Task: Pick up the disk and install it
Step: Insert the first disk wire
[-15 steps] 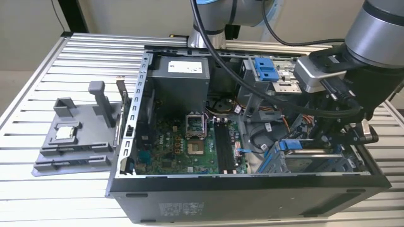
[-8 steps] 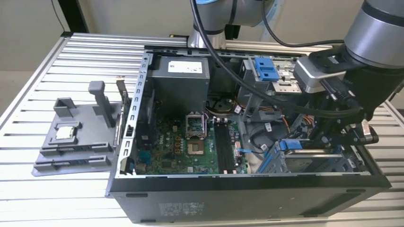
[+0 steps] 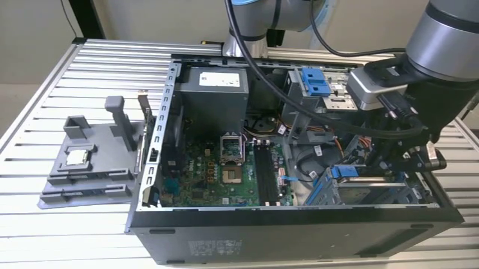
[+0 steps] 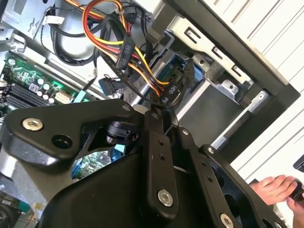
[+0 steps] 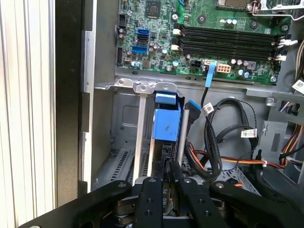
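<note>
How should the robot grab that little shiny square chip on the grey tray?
Probably from straight above, pinching two opposite edges of the chip. It lies flat in a shallow seat of the grey tray, so its top is open while the seat hides its underside.

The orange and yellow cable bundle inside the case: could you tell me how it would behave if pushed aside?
Probably floppy: the cable bundle hangs in loose curves. Likely light, but its black connector could snag nearby metal.
</note>
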Motion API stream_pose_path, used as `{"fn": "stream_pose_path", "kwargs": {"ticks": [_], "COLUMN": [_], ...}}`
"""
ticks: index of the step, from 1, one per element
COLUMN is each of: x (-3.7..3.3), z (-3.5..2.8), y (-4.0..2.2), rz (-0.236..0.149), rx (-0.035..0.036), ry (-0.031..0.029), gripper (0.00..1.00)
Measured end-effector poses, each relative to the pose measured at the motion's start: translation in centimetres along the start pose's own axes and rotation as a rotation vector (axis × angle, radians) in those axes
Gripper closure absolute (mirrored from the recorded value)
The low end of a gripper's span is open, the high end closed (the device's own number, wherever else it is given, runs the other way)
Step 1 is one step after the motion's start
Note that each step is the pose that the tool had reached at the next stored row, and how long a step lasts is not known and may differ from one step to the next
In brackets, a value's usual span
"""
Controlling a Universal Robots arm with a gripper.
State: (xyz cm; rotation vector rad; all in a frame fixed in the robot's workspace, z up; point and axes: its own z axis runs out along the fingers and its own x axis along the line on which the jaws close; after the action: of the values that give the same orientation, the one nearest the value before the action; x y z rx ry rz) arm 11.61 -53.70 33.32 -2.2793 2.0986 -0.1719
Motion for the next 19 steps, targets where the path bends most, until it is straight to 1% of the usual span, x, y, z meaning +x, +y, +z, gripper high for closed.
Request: {"fn": "stream_pose_path", "kwargs": {"ticks": [4,8,10,11,13,14,15,17,19], "x": [-0.02,-0.02,-0.02,-0.02,-0.02,-0.02,-0.02,-0.02,0.01], "z": [0.09,0.11,0.11,0.11,0.12,0.12,0.1,-0.17,-0.81], "y": [0.02,0.01,0.01,0.01,0.01,0.01,0.02,-0.01,-0.09], "rz": [0.004,0.005,0.005,0.004,0.003,0.002,0.002,0.002,0.002], "rx": [-0.0015,-0.0039,-0.0111,-0.0176,-0.0387,-0.044,-0.0464,-0.0481,-0.0488], "ry": [0.0028,0.0029,0.0039,0.0047,0.0091,0.0107,0.0111,0.0112,0.0111], "gripper": [1.0,1.0,1.0,1.0,1.0,1.0,1.0,1.0,1.0]}}
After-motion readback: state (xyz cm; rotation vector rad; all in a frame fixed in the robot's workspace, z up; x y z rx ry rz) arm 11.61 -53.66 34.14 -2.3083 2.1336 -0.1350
